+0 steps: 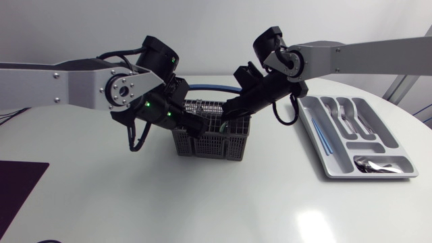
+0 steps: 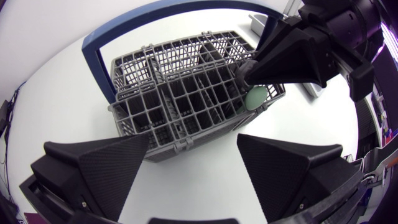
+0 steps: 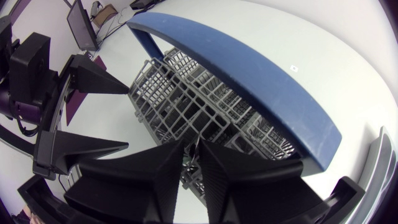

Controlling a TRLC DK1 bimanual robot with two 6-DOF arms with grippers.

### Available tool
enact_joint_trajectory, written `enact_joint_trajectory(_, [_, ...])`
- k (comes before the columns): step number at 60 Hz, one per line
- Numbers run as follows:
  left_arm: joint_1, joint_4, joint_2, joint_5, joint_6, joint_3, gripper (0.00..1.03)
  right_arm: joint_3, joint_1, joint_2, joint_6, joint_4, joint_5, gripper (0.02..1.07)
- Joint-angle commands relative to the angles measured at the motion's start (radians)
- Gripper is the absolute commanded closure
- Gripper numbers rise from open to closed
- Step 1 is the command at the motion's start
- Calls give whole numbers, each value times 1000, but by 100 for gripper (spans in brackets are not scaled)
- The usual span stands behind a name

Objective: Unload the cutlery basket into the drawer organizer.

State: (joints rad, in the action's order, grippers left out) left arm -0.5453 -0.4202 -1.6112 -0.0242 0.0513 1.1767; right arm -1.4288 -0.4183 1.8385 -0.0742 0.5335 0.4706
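The grey wire cutlery basket (image 1: pixel 210 137) with a blue hoop handle (image 3: pixel 249 68) stands mid-table. My right gripper (image 1: pixel 228 116) is lowered into the basket's corner compartment on the organizer side, right above a pale green cutlery handle (image 2: pixel 255 97). In the right wrist view a thin piece stands at that gripper (image 3: pixel 191 163). My left gripper (image 2: pixel 193 146) hangs open and wide at the basket's (image 2: pixel 180 93) opposite side, nothing between its fingers. The grey drawer organizer (image 1: pixel 317 145) lies to the right, holding forks, spoons and a blue-handled piece.
A dark purple mat (image 1: pixel 17 185) lies at the table's front left corner. The table's curved edge runs behind the organizer at the right. Bare white tabletop stretches in front of the basket.
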Motion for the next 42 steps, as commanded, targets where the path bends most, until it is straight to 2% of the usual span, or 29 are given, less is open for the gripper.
enact_joint_trajectory(1, [1,4,-16,-2,-16,-22,4,4,-11,22,22,-10,-4,98])
enact_joint_trajectory(3, [1,4,-16,-2,-16,-23,4,4,-11,22,22,-12,-4,102])
enact_joint_trajectory(42, [-7,6,-23,-2,-16,-28,4,24,-19,-45,21,-23,19,102])
